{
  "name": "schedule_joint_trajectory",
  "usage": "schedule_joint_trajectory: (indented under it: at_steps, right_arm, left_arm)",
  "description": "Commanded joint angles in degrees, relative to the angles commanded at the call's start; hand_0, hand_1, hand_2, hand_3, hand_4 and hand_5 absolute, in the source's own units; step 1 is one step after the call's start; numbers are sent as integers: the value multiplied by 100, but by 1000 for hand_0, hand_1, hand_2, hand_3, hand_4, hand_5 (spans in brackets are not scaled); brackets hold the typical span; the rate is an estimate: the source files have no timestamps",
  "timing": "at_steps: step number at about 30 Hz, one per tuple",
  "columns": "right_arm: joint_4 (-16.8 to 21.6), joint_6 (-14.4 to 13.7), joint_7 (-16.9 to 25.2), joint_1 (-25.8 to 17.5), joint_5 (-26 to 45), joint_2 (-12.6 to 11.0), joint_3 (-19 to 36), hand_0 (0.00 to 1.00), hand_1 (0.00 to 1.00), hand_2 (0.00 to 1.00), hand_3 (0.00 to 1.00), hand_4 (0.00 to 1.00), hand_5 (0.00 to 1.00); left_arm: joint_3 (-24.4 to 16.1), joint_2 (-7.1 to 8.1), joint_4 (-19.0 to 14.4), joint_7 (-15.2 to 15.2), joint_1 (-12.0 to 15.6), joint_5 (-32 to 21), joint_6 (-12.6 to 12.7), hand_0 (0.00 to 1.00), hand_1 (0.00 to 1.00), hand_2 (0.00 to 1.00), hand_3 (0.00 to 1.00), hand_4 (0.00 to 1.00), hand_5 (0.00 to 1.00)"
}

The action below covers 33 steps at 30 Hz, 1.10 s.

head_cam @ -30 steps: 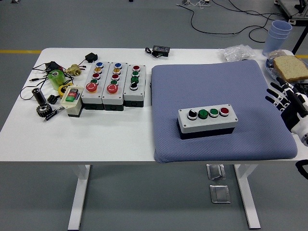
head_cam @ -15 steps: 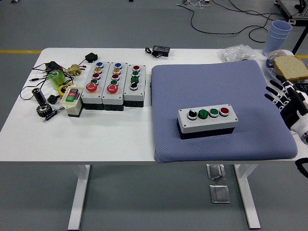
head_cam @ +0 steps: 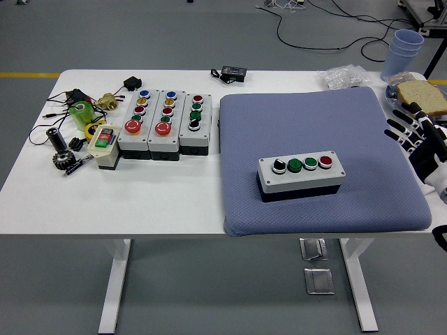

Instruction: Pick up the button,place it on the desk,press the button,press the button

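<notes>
A grey button box lies on the blue-grey mat. On its top are a black selector, two green buttons and a red button. My right hand is at the mat's right edge, well to the right of the box. Its fingers are spread and hold nothing. My left arm is out of view.
Three more button boxes stand left of the mat, with a small yellow box, a gear, cables and small parts further left. At the back right are a plastic bag, stacked cups and bread.
My right hand has risen slightly and moved a little toward the far side at the mat's right edge. The button box has not moved.
</notes>
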Motion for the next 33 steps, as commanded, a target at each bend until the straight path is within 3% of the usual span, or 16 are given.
schedule_joint_trajectory:
  at_steps: [15,33]
  right_arm:
    - [72,30,-48,15,-22,8,78,709,639,684,656,705,428]
    - [171,17,-55,-187,-13,41,48,689,625,681,648,694,411]
  left_arm:
    - [-40,47,0,-8,-42,15,7,643,643,653,568,313,860]
    - [-38,28,0,34,122,250,-42,643,643,654,567,313,860]
